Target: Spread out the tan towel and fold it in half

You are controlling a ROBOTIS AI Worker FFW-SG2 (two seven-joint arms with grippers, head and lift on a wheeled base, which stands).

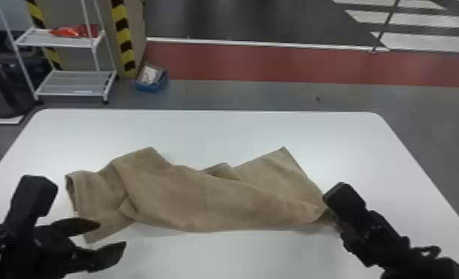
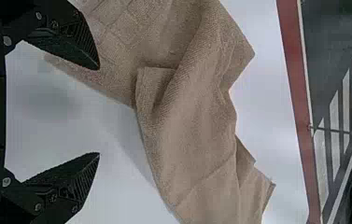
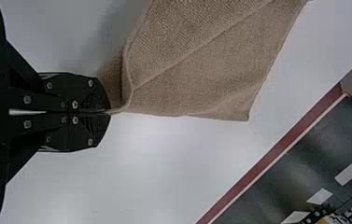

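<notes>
One pinch on: R claw pressed tight on a bit of the tan towel's edge; L claw spread, nothing btwn its tips, by the towel's L end. Towel lies bunched & partly doubled across the mid of the surface. Step now, prob: spreading. Hold the R pinch firm, w/o yanking; get L claw onto the near L corner, single layer if poss, then lift & draw apart slowly til flat, b4 any fold
</notes>
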